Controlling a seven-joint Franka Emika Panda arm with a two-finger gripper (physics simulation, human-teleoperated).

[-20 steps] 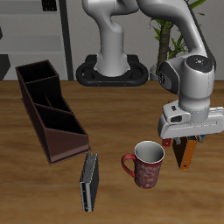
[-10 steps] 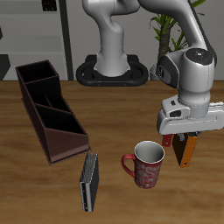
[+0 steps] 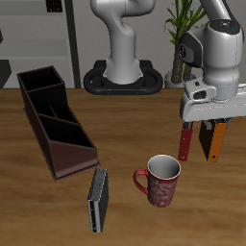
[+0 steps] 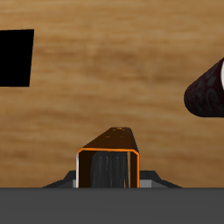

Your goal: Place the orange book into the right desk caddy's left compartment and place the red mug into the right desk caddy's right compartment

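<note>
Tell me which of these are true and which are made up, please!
1. The gripper is holding the orange book up in the air. True.
2. The red mug sits inside the right desk caddy. False: it stands on the table, apart from the caddy.
3. A grey-black book lies on the table near the caddy's sloped end. True.
4. The orange book is already in the left compartment. False: that compartment holds no book; the book is still in the gripper.
5. A slim red book stands beside the held book. True.
</note>
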